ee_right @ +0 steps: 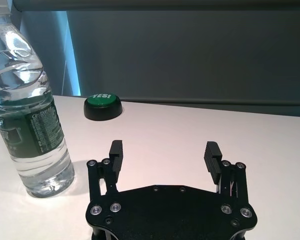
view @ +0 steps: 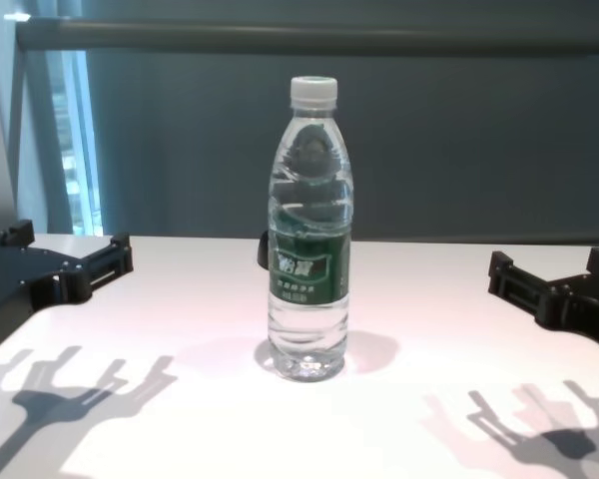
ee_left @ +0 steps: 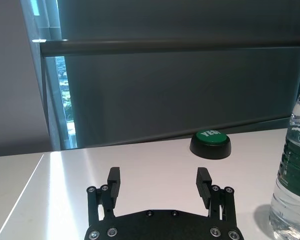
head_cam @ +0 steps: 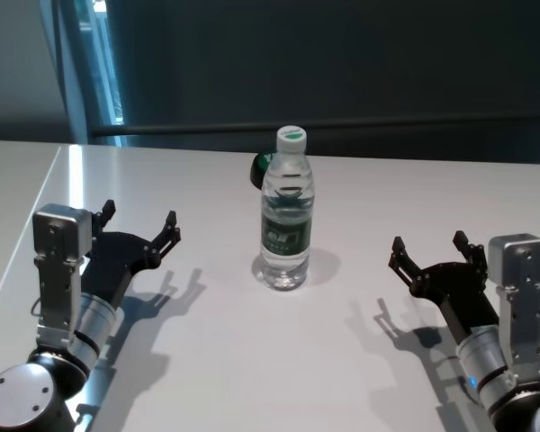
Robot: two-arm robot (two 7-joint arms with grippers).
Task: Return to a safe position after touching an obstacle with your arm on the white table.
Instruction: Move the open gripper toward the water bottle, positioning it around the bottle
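Observation:
The obstacle, a tall clear water bottle [head_cam: 285, 216] with a white cap and dark green label, stands upright in the middle of the white table [head_cam: 342, 360]; it also shows as the bottle [view: 308, 235], [ee_left: 293, 175], [ee_right: 30, 115]. My left gripper [head_cam: 140, 222] hovers open to the bottle's left, well apart from it, its fingers [ee_left: 114, 181] empty. My right gripper [head_cam: 429, 248] is open to the bottle's right, also apart, with nothing between its fingers [ee_right: 212, 156].
A green push button [ee_left: 210, 143] on a black base sits on the table behind the bottle, seen too as the button [ee_right: 103, 106]. A dark wall and a rail run behind the table's far edge. The table's left edge [head_cam: 22, 243] lies close to my left arm.

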